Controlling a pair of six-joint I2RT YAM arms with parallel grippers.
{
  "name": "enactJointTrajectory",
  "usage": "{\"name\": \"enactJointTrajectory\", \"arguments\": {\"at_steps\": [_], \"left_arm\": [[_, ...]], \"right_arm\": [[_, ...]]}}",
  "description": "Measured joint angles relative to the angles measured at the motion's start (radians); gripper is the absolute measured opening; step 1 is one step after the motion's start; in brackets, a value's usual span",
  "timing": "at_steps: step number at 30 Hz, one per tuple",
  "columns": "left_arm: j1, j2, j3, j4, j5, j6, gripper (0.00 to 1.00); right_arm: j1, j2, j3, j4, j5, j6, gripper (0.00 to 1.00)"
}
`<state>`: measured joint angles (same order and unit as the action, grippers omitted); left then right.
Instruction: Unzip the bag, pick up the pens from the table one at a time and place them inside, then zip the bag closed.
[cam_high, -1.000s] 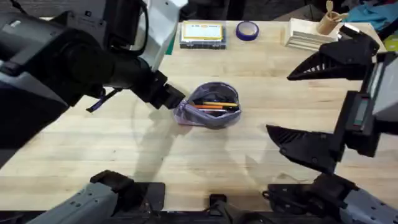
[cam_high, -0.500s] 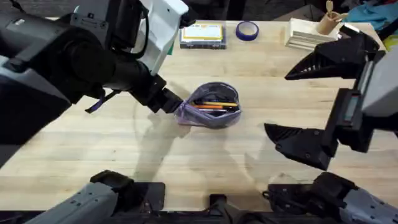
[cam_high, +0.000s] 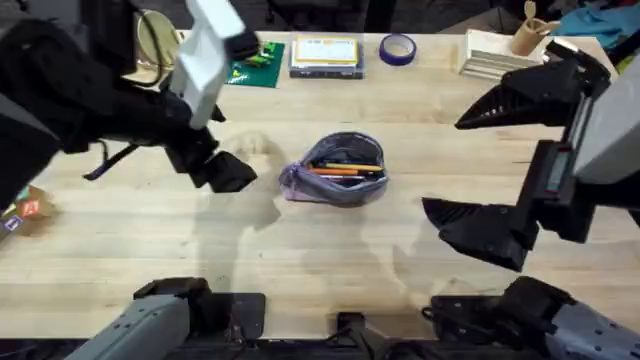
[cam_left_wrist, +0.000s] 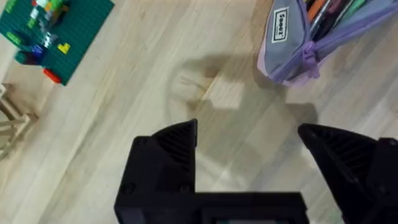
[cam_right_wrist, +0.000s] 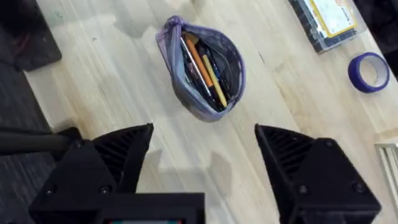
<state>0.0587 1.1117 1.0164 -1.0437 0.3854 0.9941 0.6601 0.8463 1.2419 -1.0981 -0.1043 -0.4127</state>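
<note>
At the table's (cam_high: 150, 250) far left edge a small printed box (cam_high: 25, 207) lies half out of view, and farther back a green brick plate (cam_high: 255, 62) carries a few coloured bricks. The left gripper (cam_high: 228, 172) hangs over bare wood just left of the bag (cam_high: 335, 170), apart from it, its black fingers spread with nothing between them; from the left wrist the gap between the fingers (cam_left_wrist: 177, 146) shows only plank grain, with the bag's end and its purple pull tab (cam_left_wrist: 306, 57) beyond. The bag sits mid-table, unzipped and gaping, with the pens (cam_high: 345, 171) inside: an orange one lying lengthwise, dark ones beside it. From the right wrist the orange pen (cam_right_wrist: 196, 61) and a yellow one (cam_right_wrist: 213, 79) lie among darker pens in the open mouth. Behind the bag, at the far edge, stand a clear case with a yellow card (cam_high: 325, 55) and a roll of blue tape (cam_high: 397, 48). Farther right a stack of pale boards (cam_high: 495, 55) holds a wooden cup (cam_high: 527, 35). The right gripper (cam_high: 500, 170) looms large at the right, well apart from the bag, jaws wide and empty
</note>
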Motion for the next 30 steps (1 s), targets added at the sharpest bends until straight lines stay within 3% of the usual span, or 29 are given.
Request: {"name": "enactJointTrajectory", "arguments": {"at_steps": [5, 11, 20, 30], "left_arm": [[0.087, 0.000, 0.000, -0.021, 0.091, 0.126, 0.993], [0.141, 0.007, 0.000, -0.090, 0.173, 0.296, 0.993], [0.167, 0.174, 0.000, -0.119, 0.216, 0.486, 0.993], [0.167, 0.323, 0.000, -0.111, 0.252, 0.628, 0.993]], "right_arm": [[0.000, 0.000, 0.000, 0.012, 0.000, 0.040, 0.998], [0.000, 0.000, 0.000, 0.057, 0.000, 0.095, 0.998], [0.000, 0.053, 0.000, 0.141, 0.000, 0.260, 0.998], [0.004, 0.155, 0.000, 0.202, 0.000, 0.667, 0.998]]}}
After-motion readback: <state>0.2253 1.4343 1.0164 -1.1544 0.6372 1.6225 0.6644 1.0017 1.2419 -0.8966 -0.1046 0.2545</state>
